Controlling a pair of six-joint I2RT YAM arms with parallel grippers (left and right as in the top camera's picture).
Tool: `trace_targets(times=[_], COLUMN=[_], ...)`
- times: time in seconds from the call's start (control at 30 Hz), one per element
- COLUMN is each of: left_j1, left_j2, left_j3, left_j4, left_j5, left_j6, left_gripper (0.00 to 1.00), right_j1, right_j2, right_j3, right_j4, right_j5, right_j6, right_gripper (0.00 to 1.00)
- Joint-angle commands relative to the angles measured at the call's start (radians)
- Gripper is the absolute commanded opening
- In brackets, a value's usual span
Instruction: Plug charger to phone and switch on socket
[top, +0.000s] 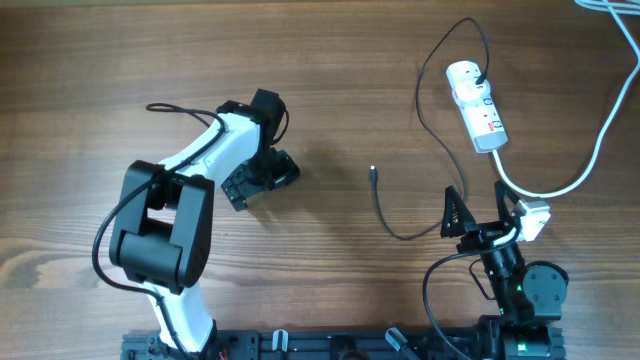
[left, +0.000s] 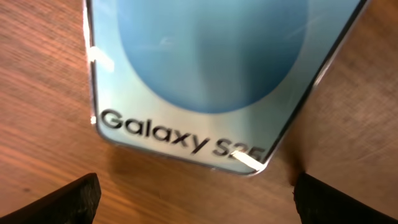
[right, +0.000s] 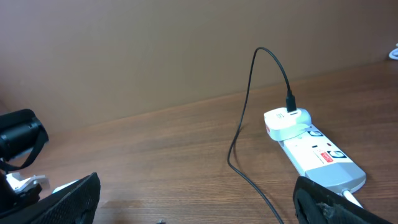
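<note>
The phone (left: 205, 68), with a teal-and-white screen and "Galaxy S25" text, lies flat on the wood and fills the left wrist view. My left gripper (left: 199, 208) is open, just short of the phone's near end; from overhead the left gripper (top: 262, 180) hides the phone. The charger's black cable (top: 425, 120) runs from an adapter on the socket (top: 477, 105) in a loop to its loose plug (top: 373, 172) on the table. My right gripper (top: 490, 215) is open and empty, near the cable loop; in its wrist view (right: 199, 208) the socket (right: 317, 152) and cable (right: 249, 112) lie ahead.
The socket's thick white cord (top: 590, 160) curves off its near end, right and up past the table's far right edge. The wooden table (top: 330, 90) carries everything. The left arm's white links (top: 200, 150) stretch over the left side.
</note>
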Motion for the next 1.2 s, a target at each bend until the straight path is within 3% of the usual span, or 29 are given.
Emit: trace_targets(times=[0.0,0.27,0.9,1.17], left_j1=[-0.012,-0.006,0.040,0.040], left_j2=[0.021,0.021,0.022,0.022], left_j3=[-0.026,-0.026,-0.054,-0.054], left_j4=[-0.039,0.059,0.328,0.304], left_j5=[-0.132,-0.269,-0.269,-0.163], left_j6=[0.068,0.068,0.146,0.220], left_gripper=[1.00,1.00,1.00,0.90], right_j1=[-0.003,-0.003,-0.003,-0.003], right_j2=[0.001,0.001,0.001,0.001], right_j3=[-0.002,-0.002,-0.002,-0.002], right_j4=[0.005,0.005,0.005,0.005], right_j5=[0.010,0.010,0.010,0.010], right_j6=[0.003,0.004,0.003,0.003], right_gripper=[1.00,1.00,1.00,1.00])
